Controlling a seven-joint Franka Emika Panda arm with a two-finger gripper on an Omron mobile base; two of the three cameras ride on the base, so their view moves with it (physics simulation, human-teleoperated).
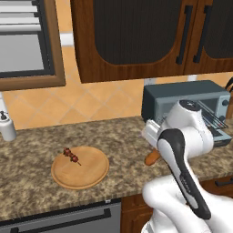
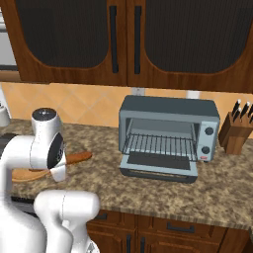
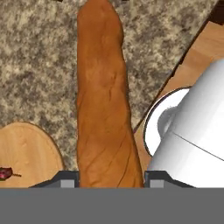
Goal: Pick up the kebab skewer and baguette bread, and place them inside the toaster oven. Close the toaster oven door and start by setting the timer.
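The baguette bread (image 3: 103,100), long and orange-brown, runs up the middle of the hand view from between my fingertips. My gripper (image 3: 111,180) is shut on its near end. Its tip pokes out beside my arm (image 1: 152,158) and over the granite counter (image 2: 80,157). The kebab skewer (image 1: 71,156) lies on the round wooden plate (image 1: 86,175), left of my hand; one end of it shows at the plate's edge (image 3: 5,173). The toaster oven (image 2: 168,111) stands to the right with its door (image 2: 158,165) dropped open and the wire rack (image 2: 158,144) exposed.
A knife block (image 2: 236,131) stands right of the oven. A white dispenser (image 1: 6,125) sits at the counter's far left. Dark wooden wall cabinets (image 2: 123,39) hang above. The counter's front edge runs just below the plate (image 1: 54,205).
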